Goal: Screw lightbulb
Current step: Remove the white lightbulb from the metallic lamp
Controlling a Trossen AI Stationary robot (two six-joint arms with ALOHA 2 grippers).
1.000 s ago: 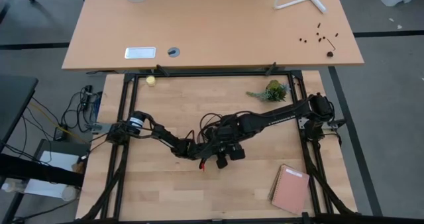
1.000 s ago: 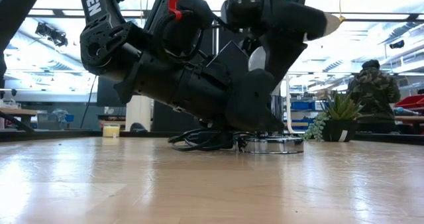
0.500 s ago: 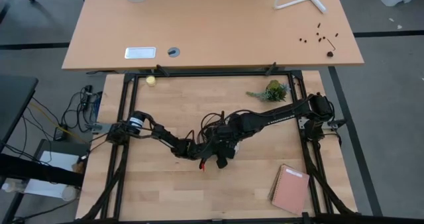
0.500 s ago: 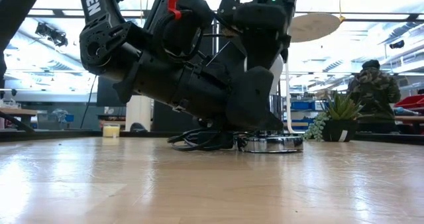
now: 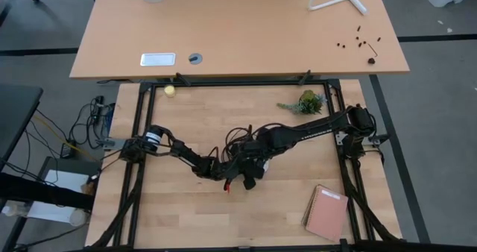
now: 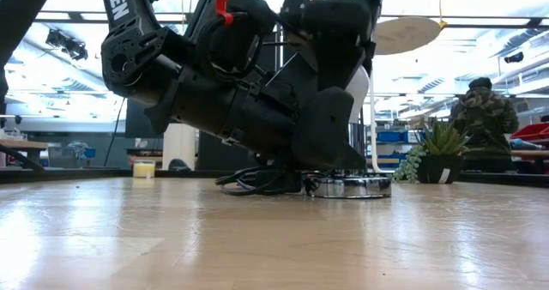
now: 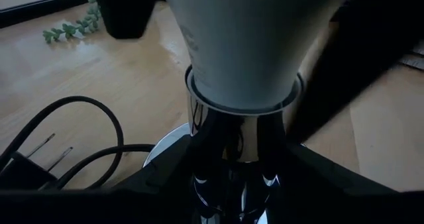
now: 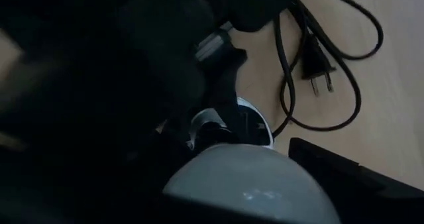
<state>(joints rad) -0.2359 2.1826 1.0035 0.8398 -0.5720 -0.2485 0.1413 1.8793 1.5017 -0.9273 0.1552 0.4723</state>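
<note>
The white lightbulb [image 7: 245,45] stands upright with its base in the chrome socket [image 7: 235,151]. The socket's round disc [image 6: 347,185] rests flat on the wooden table near the middle. My left gripper [image 7: 238,184] reaches in low from the table's left and is shut on the socket. My right gripper [image 5: 250,174] comes down from above, right over the bulb's dome [image 8: 252,184]. It hides most of the bulb in the low view, where only a white sliver [image 6: 361,88] shows. The black cord [image 7: 79,138] loops on the table beside the socket. My left gripper pinches the socket's chrome stem [image 7: 232,164] between its two fingers [image 7: 165,181], just below the bulb's neck. The fingers come nearly level from the table's left, tipped a little down. The socket stands upright with its disc on the table.
The cord's plug [image 8: 318,78] lies next to the socket. A small plant [image 5: 305,103] sits at the far right, a yellowish ball [image 5: 170,91] at the far left, and a pink notebook [image 5: 326,213] at the near right. A person [image 6: 485,123] stands in the room beyond.
My right gripper has rolled about its own downward axis above the bulb while staying in place. Most of the turn came early in the second. Whether the bulb turned with it does not show.
</note>
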